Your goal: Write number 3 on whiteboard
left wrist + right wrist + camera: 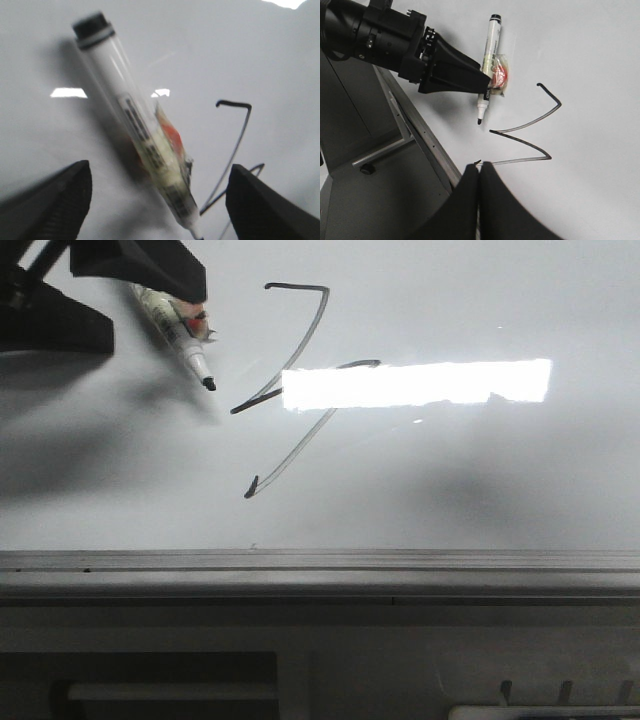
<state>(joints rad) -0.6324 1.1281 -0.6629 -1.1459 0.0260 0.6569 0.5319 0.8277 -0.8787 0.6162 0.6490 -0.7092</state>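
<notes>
The whiteboard (480, 470) is a glossy pale grey-white with a grey metal rail, and the number 3 (290, 380) on it is a thin black line fading to grey along its strokes. The marker (487, 65) has a white barrel, black cap end, black tip, black-printed label and a red-orange patch under clear wrap; both claws are matte black.

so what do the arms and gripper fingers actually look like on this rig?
Both are matte black. The left arm is a chain of cylindrical black segments with small screws, ending in a wedge-shaped black left gripper. Its fingers have finely textured inner pads. The right gripper shows two smooth, rounded black fingers. No cables or markings are visible.
</notes>
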